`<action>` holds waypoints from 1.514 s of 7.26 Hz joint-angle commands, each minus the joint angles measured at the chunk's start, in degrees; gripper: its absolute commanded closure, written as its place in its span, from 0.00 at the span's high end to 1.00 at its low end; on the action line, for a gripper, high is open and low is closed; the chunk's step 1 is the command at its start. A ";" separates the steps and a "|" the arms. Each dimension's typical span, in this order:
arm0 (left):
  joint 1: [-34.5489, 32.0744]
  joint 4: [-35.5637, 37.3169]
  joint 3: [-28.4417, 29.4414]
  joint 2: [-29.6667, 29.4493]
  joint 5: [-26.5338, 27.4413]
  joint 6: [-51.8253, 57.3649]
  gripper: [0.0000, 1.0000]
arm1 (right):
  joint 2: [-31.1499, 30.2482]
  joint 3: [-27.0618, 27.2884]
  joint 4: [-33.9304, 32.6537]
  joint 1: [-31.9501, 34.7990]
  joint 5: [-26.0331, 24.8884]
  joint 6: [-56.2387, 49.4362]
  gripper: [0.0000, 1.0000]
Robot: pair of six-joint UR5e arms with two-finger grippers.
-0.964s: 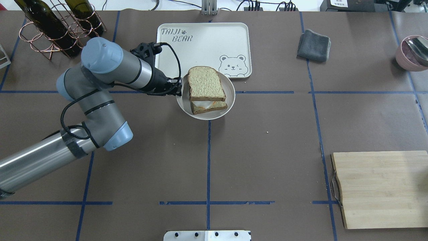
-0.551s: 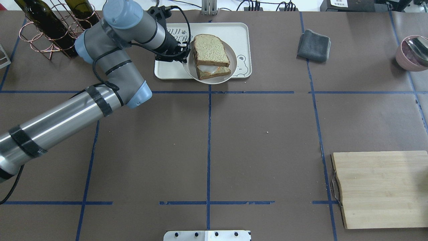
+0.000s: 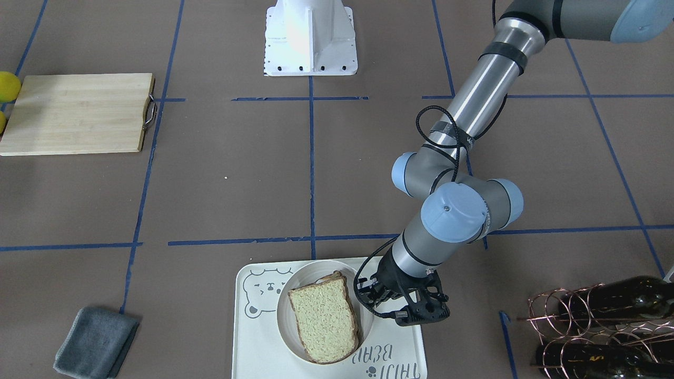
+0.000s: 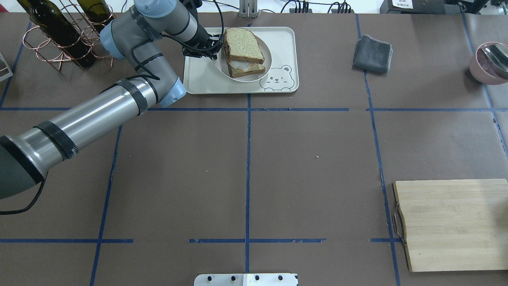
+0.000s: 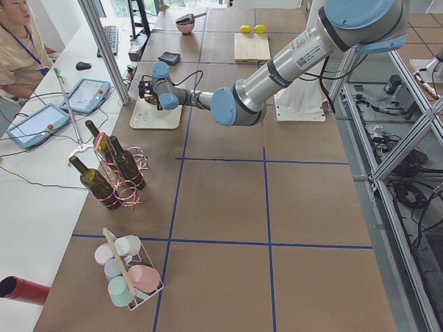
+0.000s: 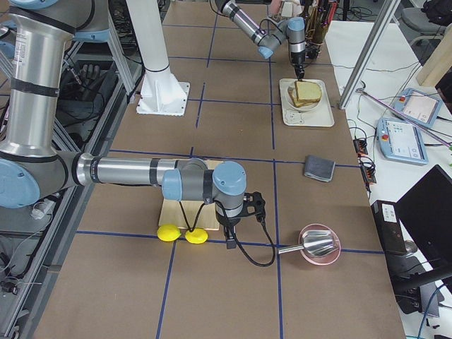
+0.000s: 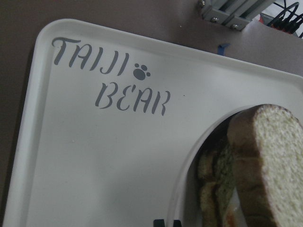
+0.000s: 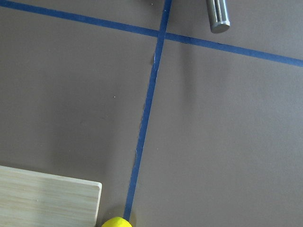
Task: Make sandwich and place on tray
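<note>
One fixed camera looks forward and down on the table (image 4: 317, 151) from behind the robot base (image 3: 309, 42); another faces it from across, steeply down. Both take in the tray (image 4: 202, 79) and cutting board (image 4: 452, 224). Two more look along the table from either end. The left wrist camera hangs close over the tray's lettering and the plate (image 7: 188, 172); the right wrist's sits close over the table by the board's corner.

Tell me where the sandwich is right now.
In the overhead view, the sandwich lies on the white plate over the tray, top centre, with the left tool at the plate's left rim.
</note>
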 commanded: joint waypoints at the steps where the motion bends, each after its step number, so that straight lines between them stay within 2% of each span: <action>1: 0.73 -3.46 5.06 -1.71 1.51 0.47 0.45 | 0.09 -0.18 0.02 0.06 0.00 0.00 1.00; 2: 0.74 -3.46 5.06 -1.72 1.51 2.90 0.99 | 0.17 -0.44 0.02 0.06 -0.09 0.00 1.00; 4: 0.48 -3.11 4.62 -1.63 0.90 7.74 1.00 | 0.61 -1.32 0.37 -0.03 -0.18 0.17 1.00; 5: -0.31 -0.76 1.75 -1.19 -0.67 8.55 1.00 | 1.57 -2.19 0.37 0.06 -0.18 0.70 1.00; 8: -3.30 20.81 -30.34 15.02 -4.37 17.24 1.00 | 1.58 -2.55 0.55 0.06 -0.09 0.70 1.00; 9: -4.09 25.32 -41.24 22.12 -4.72 19.60 1.00 | 1.58 -2.55 0.55 0.06 -0.09 0.79 1.00; 11: -8.29 35.60 -58.57 33.73 -6.75 29.94 1.00 | 1.49 -2.47 0.55 0.06 -0.09 0.79 1.00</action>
